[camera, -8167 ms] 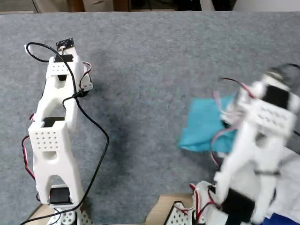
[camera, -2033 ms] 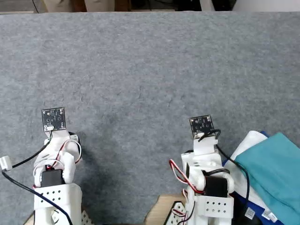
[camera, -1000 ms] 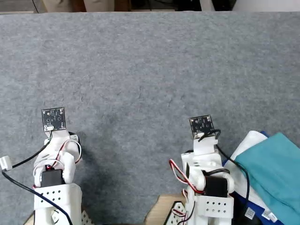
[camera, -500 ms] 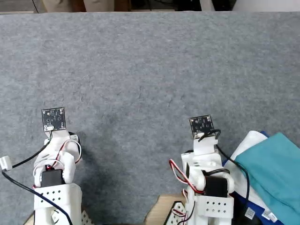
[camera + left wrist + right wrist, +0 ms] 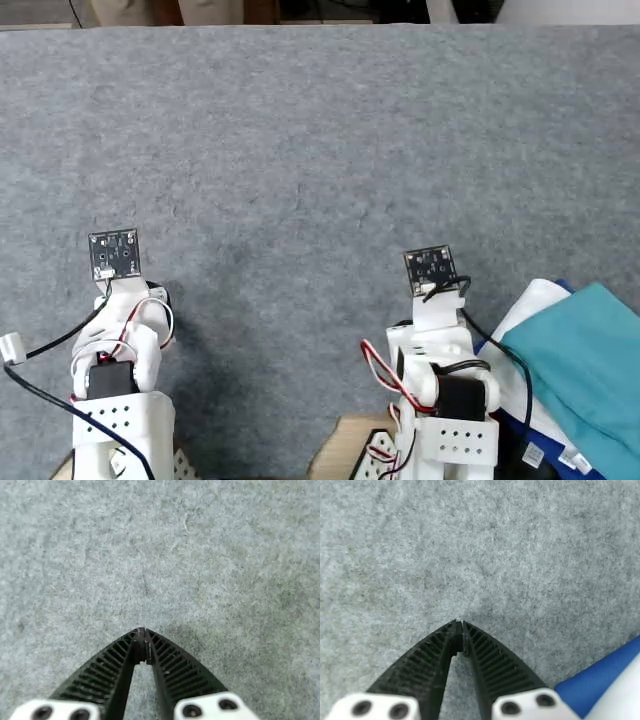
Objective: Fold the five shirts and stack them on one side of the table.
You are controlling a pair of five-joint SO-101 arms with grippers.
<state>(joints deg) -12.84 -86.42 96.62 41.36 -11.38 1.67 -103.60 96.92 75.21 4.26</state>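
Teal shirt (image 5: 590, 350) lay folded on top of the stack at the near right corner of the table, with a white shirt (image 5: 535, 300) showing under its edge. A blue shirt (image 5: 600, 680) peeked out lower down in the right wrist view. Three layers could be made out; whether all five were there could not be told.

The right arm (image 5: 435, 350) sat tucked at the near edge just beside that pile, and the left arm (image 5: 115, 340) was tucked well apart on the other side. No loose shirt lay on the grey felt, so the folding looked done or close to it.

The step in hand read as parking, or a last check of the pile. To do it well, the right arm would need to lift clear before any swing, since a low sweep could catch the overhanging white edge and skew the layers. Any squaring-up would best be a light press from above, not a sideways push.

The left gripper (image 5: 141, 645) had its fingers brought together tip to tip, with nothing between them, just above bare felt. The right gripper (image 5: 459, 639) was likewise closed and empty over the felt, apart from the blue cloth at its side.

Beyond both, the grey table (image 5: 320, 130) ran to its far edge.
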